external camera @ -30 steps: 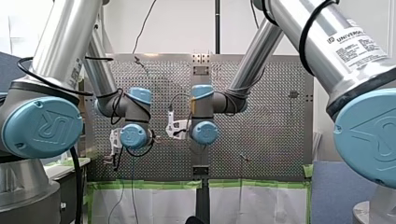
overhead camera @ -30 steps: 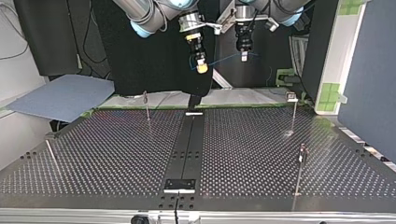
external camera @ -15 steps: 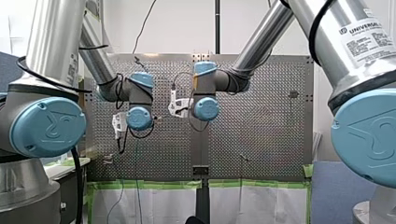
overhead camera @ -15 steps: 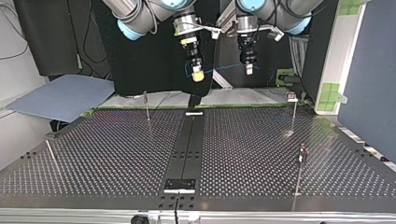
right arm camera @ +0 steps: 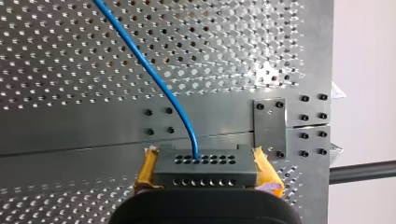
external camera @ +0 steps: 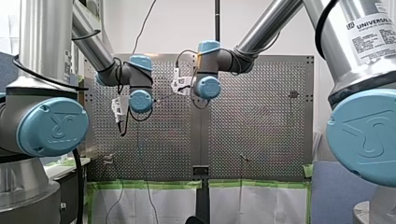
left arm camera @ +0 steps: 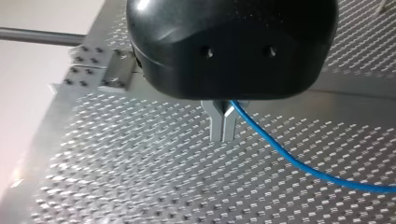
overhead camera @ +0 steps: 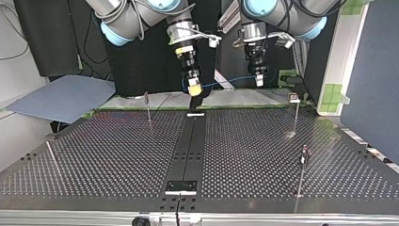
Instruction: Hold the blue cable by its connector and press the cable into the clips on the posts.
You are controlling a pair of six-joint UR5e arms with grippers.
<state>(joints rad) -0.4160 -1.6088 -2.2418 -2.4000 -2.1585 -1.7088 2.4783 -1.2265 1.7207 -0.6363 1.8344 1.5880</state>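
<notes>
In the right wrist view, the yellow pads (right arm camera: 145, 170) of my right gripper (right arm camera: 206, 171) are shut on a grey connector block (right arm camera: 205, 164). The blue cable (right arm camera: 154, 74) runs out of the block's face. In the left wrist view my left gripper (left arm camera: 223, 133) has its metal fingers shut on the blue cable (left arm camera: 299, 163), which trails off to one side. In the top view both grippers hang above the table's far edge, my right gripper (overhead camera: 193, 88) left of my left gripper (overhead camera: 259, 81). The cable (overhead camera: 226, 83) spans between them. Thin posts (overhead camera: 295, 113) (overhead camera: 302, 172) (overhead camera: 148, 107) stand on the table.
The perforated table (overhead camera: 117, 155) has a black centre rail (overhead camera: 190, 146). A further slanted post (overhead camera: 51, 157) stands near the top view's left edge. A blue mat (overhead camera: 61, 96) lies beyond the table's far left corner. Green-taped panels stand at the right.
In the top view both grippers have come down toward the table's far edge and spread a little apart, carrying the cable between them. In the front view both wrists have risen.
</notes>
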